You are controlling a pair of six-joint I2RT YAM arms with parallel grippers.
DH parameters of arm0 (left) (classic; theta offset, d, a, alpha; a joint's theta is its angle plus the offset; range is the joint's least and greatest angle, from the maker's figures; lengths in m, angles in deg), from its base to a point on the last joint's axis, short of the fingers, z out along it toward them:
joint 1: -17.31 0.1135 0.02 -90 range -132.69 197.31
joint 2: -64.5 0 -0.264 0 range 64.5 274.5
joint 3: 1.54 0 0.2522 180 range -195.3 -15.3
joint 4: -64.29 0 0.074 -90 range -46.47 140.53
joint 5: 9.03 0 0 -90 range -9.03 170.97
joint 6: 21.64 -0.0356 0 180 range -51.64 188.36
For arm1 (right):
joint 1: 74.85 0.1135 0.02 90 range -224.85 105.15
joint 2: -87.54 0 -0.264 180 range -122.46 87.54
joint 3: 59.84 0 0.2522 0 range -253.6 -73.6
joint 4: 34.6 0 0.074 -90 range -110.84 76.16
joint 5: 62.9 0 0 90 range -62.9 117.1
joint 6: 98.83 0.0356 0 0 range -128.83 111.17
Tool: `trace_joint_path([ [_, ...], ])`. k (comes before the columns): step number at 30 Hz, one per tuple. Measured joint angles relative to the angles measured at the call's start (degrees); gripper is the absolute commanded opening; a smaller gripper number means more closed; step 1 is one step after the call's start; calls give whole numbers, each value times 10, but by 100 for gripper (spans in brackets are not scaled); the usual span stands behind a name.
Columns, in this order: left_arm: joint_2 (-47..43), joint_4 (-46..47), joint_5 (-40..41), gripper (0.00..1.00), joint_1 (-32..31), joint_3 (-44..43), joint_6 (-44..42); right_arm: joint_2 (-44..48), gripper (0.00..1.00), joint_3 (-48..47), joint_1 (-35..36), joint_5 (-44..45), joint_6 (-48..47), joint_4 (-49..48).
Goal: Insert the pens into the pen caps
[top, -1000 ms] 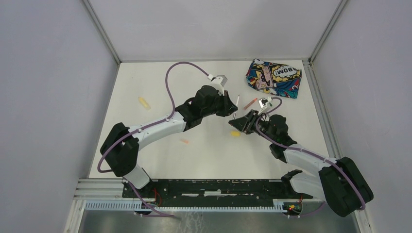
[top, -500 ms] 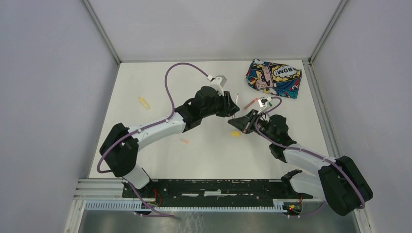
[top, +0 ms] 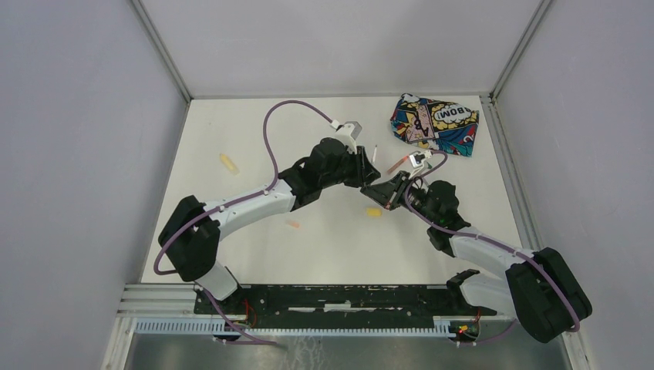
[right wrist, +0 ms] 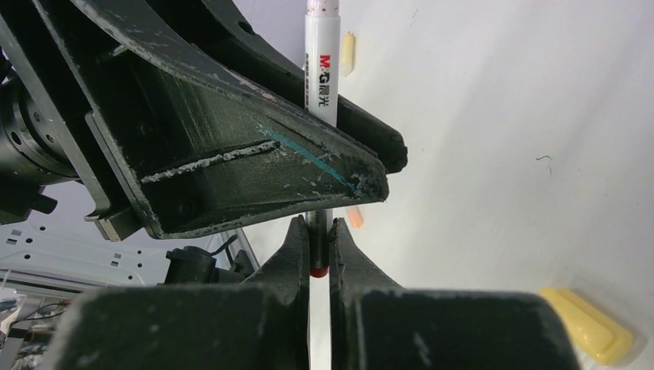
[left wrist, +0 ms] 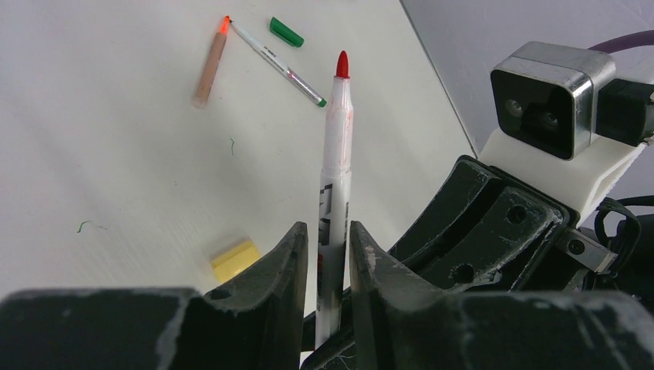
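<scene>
Farthest left on the table (top: pixel 231 123) lay the yellow pen (top: pixel 228 163), alone and well apart from the work, and nearer the middle the orange cap (top: pixel 292 224); we took both to be waiting their turn. The left claw (left wrist: pixel 328 231) hung over the middle with the red pen (left wrist: pixel 337 139) standing between its fingers (left wrist: pixel 293 254), the red tip pointing away from the wrist and free, which we judged left that end bare for a cap. The fingers sat close on either side of the barrel, but we could not tell whether they pressed it or only steadied it. Just beside on the table lay the yellow cap (top: pixel 374 212). The right claw (right wrist: pixel 318 227) faced the left one and was clenched on what looked like the tail of that same pen; a small red piece showed between its fingers, and we could not say whether it was the pen's own end or the fourth cap. Two claws on one pen looked to us like a handover or a fresh grip. Right of them the orange pen (left wrist: pixel 210 62) and the green pen (left wrist: pixel 278 63) lay close together at one end, the green cap (left wrist: pixel 286 32) just beside, and the pouch (top: pixel 433 123) beyond. We counted four pens, three sure caps, one pouch.
</scene>
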Motion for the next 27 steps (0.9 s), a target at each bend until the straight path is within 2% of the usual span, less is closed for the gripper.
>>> trace_joint_path([
  [11,0,0,-7,32,-1,1,0,0,0,-7,0,2,-4,1],
  [20,0,6,-10,9,-1,5,-1,0,2,-15,1,3,-8,10],
  [22,0,6,-9,3,-1,5,-1,0,7,-15,1,3,-8,11],
  [24,0,6,-9,2,-1,5,-1,0,14,-15,1,3,-8,11],
  [27,0,1,-7,2,-1,5,-2,0,29,-15,2,2,-10,12],
])
